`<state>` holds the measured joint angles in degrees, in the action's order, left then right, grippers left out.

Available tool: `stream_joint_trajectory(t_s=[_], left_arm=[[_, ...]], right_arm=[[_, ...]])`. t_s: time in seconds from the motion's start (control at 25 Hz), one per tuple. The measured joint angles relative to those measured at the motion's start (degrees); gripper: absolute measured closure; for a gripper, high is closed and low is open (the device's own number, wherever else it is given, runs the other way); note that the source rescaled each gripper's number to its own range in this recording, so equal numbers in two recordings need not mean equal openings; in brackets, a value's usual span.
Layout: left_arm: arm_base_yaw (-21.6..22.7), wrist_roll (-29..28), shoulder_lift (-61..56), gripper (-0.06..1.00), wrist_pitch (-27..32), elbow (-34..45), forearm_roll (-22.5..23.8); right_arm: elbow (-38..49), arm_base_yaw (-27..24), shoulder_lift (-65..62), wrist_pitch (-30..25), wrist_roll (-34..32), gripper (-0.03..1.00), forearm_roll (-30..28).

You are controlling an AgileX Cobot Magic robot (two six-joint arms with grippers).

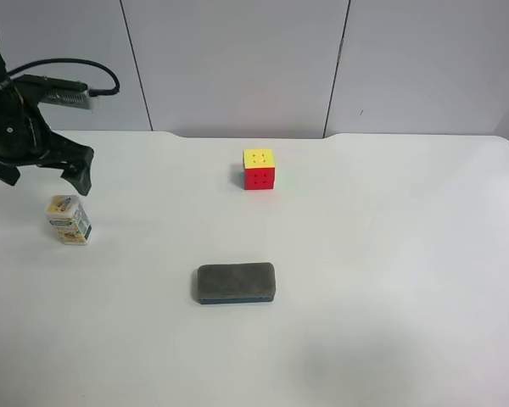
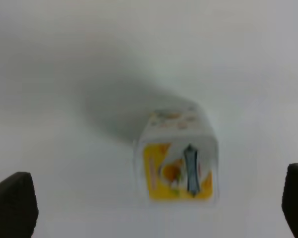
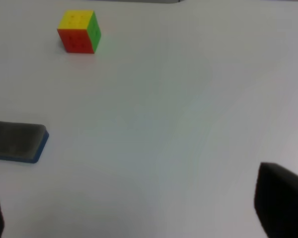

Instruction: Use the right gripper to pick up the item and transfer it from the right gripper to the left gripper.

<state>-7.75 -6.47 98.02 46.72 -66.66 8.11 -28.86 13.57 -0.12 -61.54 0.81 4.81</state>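
Note:
The item, a small drink carton (image 1: pixel 69 219) with yellow-orange fruit print, stands upright on the white table (image 1: pixel 390 254) at the exterior high view's left. My left gripper (image 1: pixel 49 180), on the black arm with the silver-grey camera box, hangs open just above and behind it without touching. In the left wrist view the carton (image 2: pixel 179 158) lies between and beyond the open fingers (image 2: pixel 12 206) of the left gripper (image 2: pixel 154 215). My right gripper (image 3: pixel 139 210) is open and empty over bare table; it is out of the exterior high view.
A red-and-yellow puzzle cube (image 1: pixel 259 169) sits at the table's middle back, also in the right wrist view (image 3: pixel 79 31). A dark-grey eraser block (image 1: pixel 236 283) lies in the middle front, also in the right wrist view (image 3: pixel 15 141). A grey wall stands behind.

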Motion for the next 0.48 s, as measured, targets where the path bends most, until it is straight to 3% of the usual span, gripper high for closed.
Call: stream_joint_trajectory(t_s=[0.24,0.48], left_arm=[[0.0,0.43,-5.61,-0.06,14.42,-4.43,0.0],[0.0,0.84,-13.84,-0.06,20.08,-4.43,0.0]], right_arm=[[0.0,0.0,0.0,0.0,0.0,-0.03,0.0],[0.0,0.0,0.0,0.0,0.0,-0.03,0.0]])
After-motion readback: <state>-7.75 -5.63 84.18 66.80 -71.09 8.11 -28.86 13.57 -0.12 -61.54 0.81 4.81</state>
